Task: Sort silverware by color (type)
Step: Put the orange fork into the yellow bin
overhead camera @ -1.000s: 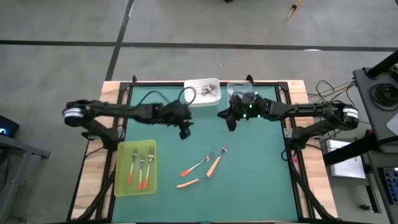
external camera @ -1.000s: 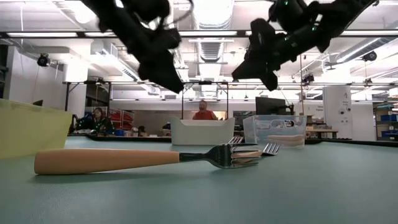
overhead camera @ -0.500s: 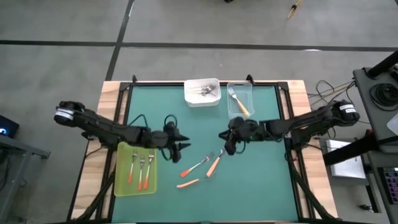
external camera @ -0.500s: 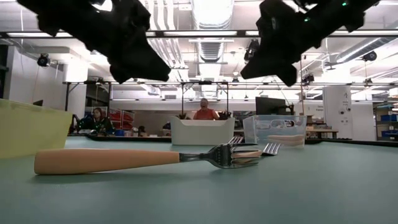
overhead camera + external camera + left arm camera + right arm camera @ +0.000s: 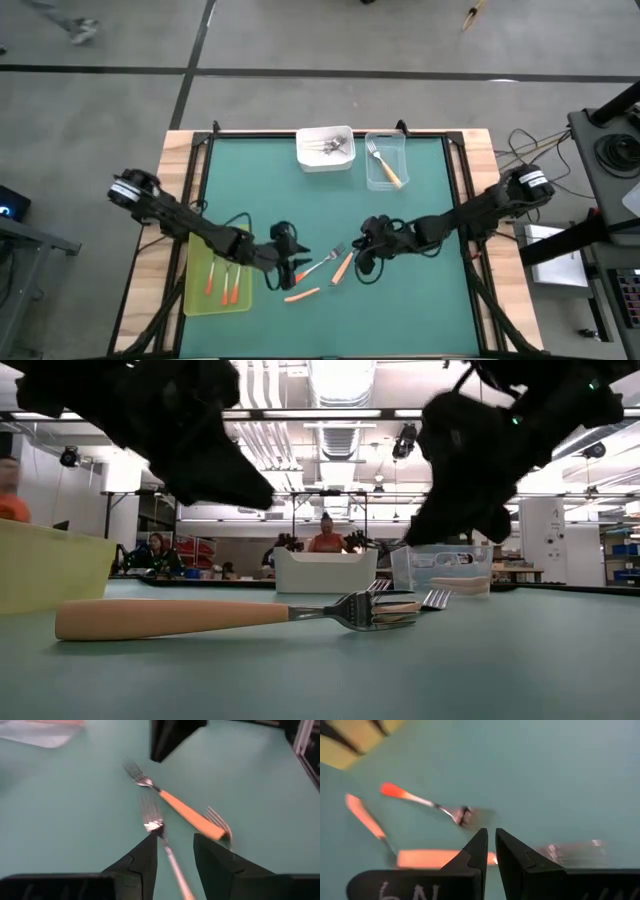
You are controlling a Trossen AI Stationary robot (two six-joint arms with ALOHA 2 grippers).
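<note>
Sorting is partly done: forks lie in the yellow tray [image 5: 196, 290], white tray [image 5: 304, 158] and clear tray [image 5: 374, 180], three forks [image 5: 322, 266] remain mid-worktop [image 5: 420, 310], flanked by the part-open, empty left gripper [image 5: 292, 272] and the closed, empty right gripper [image 5: 366, 258].

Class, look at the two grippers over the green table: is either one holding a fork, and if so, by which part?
Neither. The left gripper stands open in the air, with no fork between its fingers; the right gripper is shut and empty above the loose forks.
</note>
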